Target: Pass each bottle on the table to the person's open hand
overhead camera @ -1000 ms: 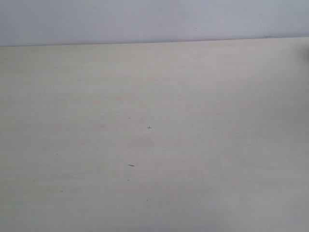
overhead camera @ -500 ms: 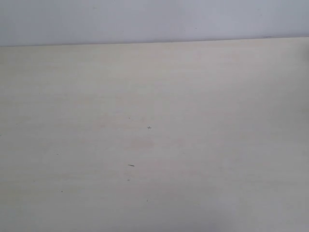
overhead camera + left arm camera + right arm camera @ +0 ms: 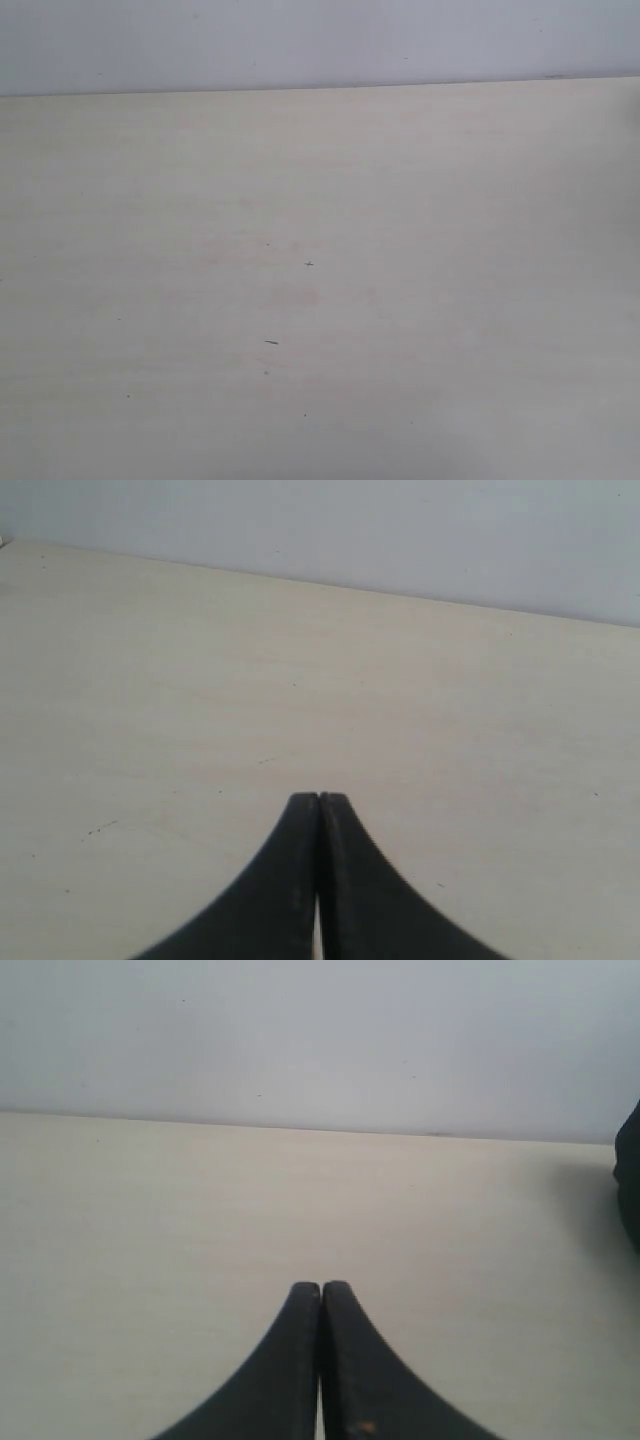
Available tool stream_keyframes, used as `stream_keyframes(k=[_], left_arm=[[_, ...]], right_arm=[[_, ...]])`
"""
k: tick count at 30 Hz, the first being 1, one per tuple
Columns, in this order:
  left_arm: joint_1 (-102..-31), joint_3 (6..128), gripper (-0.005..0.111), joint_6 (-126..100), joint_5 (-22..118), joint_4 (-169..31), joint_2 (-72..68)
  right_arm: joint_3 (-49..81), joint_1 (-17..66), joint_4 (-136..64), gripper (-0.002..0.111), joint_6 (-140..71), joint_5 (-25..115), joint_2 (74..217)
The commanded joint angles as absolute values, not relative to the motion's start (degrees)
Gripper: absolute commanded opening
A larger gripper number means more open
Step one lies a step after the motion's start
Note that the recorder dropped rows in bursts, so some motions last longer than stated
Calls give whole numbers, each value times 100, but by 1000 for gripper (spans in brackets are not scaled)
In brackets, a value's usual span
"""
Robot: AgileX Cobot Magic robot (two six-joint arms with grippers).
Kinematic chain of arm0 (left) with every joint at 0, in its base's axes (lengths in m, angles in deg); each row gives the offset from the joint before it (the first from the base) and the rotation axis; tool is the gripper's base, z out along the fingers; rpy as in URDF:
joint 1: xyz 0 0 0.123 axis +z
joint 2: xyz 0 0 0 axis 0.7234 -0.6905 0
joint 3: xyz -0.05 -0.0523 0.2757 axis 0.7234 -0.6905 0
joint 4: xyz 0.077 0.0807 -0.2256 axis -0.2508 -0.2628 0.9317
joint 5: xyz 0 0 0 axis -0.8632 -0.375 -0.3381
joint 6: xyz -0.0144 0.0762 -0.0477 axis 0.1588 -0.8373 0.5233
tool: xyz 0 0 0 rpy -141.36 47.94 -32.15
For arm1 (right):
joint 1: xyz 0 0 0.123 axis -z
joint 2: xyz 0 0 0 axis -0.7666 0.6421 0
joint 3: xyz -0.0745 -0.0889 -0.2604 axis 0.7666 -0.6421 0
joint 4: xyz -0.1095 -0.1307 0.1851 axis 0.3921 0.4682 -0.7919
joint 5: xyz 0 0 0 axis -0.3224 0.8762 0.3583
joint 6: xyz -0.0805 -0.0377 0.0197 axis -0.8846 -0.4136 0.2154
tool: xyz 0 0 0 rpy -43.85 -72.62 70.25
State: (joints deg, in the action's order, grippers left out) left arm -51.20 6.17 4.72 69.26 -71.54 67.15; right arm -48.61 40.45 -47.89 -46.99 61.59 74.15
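Exterior view shows only the table (image 3: 320, 300), pale wood grain running to a far edge against a plain wall (image 3: 320, 40), with a few dark specks (image 3: 271, 342) near the middle. No bottle appears in any of the three views, nor does a person's open palm, so where the bottles stand cannot be told from here. Left hand (image 3: 318, 798): fingers pressed tip to tip, gripping nothing, poised well above the table. Right hand (image 3: 320, 1286): likewise closed and empty. A dark blurred shape (image 3: 630, 1190) shows in the right wrist view, but what it is cannot be told. Judged from this, the handover is either finished or not begun. If a bottle is to be fetched, spread the fingers fully before the approach and centre them on the body below the cap. Close firmly without crushing, and release only once the receiving palm bears the weight.
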Motion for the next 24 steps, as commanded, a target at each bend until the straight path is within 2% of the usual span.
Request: stream_keyframes(k=[1,5,24], left_arm=[[-5110,619,0,497,6911,-7114,6751],[-5110,619,0,497,6911,-7114,6751],[-5110,619,0,497,6911,-7114,6751]], right_arm=[[-4887,4072,-4745,0,-4719,6135,7377],[-4887,4072,-4658,0,-5312,6148,7377],[-4887,4072,-4658,0,-5302,6134,7377]])
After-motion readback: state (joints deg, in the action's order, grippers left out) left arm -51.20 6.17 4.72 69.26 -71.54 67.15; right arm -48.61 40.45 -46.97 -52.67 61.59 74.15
